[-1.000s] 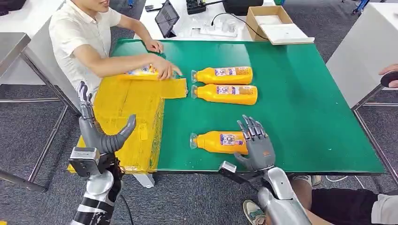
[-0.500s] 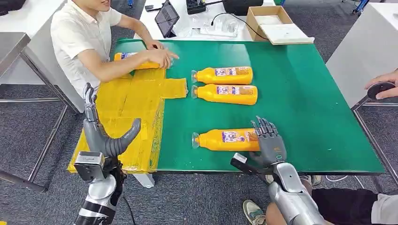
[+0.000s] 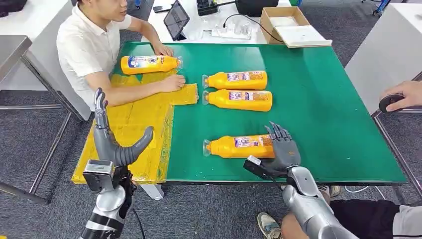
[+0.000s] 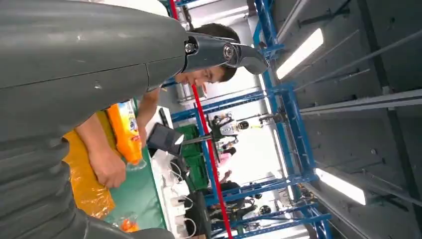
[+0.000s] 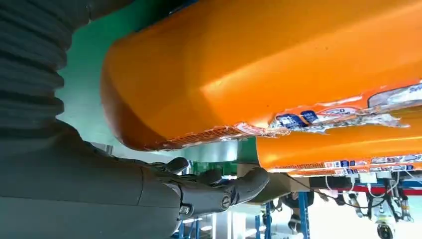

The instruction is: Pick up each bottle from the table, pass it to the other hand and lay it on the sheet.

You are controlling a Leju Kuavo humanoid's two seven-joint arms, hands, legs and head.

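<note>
Reaching: our right hand (image 3: 281, 147) sits at base of nearest bottle (image 3: 238, 147), fingers spread, seemingly not yet clamped. Left hand (image 3: 112, 140) released, waiting over yellow sheet (image 3: 134, 119). Risk we see: smooth round bottle rolls away if fingers nudge it off-centre.

Person's hand (image 3: 174, 82) released far bottle (image 3: 149, 63); right hand (image 3: 282, 148) seemingly reached nearest bottle (image 3: 239, 147).
</note>
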